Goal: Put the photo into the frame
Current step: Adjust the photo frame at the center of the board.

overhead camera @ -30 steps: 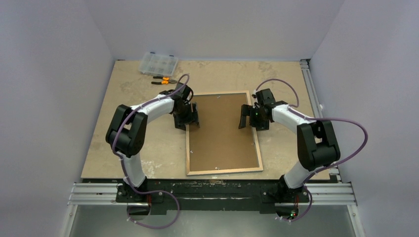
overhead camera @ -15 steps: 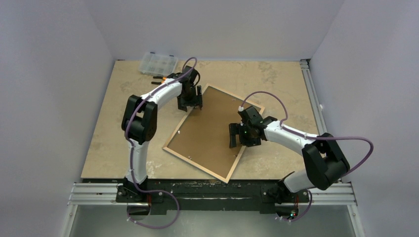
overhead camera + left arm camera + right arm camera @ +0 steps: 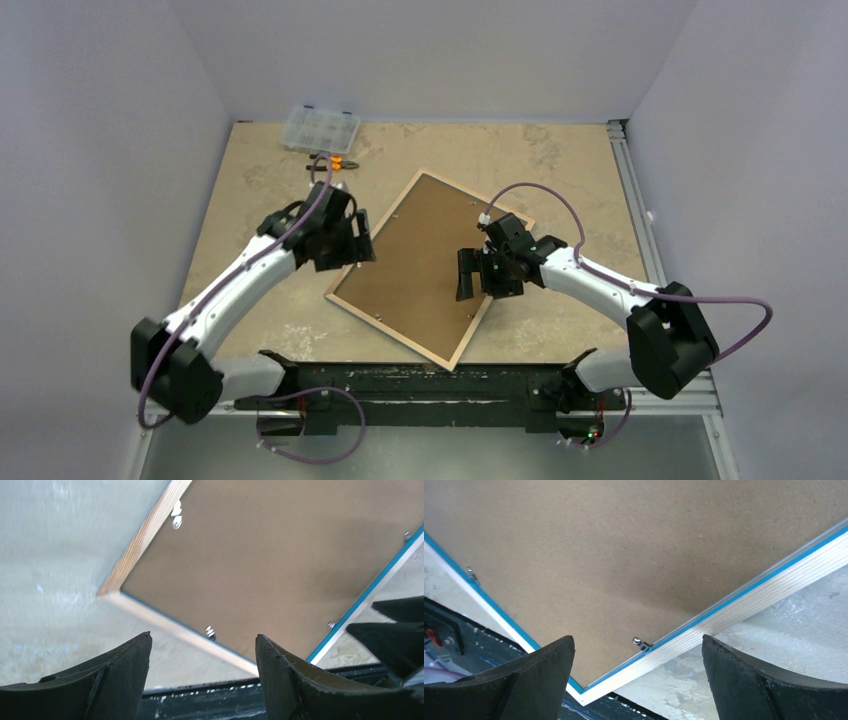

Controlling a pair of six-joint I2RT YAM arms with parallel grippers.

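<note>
Frame is laid back-up, skewed diagonally mid-table, with one corner at the near edge; backing board is seated in it. Left gripper is held jaws apart by its left edge, right gripper jaws apart over its right edge, nothing gripped. Table is mottled beige; organiser box and pliers are parked at the far-left corner. Three sides are enclosed by pale walls.

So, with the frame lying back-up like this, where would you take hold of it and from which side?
Probably the frame's near corner, from the table's near edge. It lies flat, leaving no gap underneath elsewhere; that corner seems to overhang, so a tool could pinch the thin rail top and bottom.
</note>
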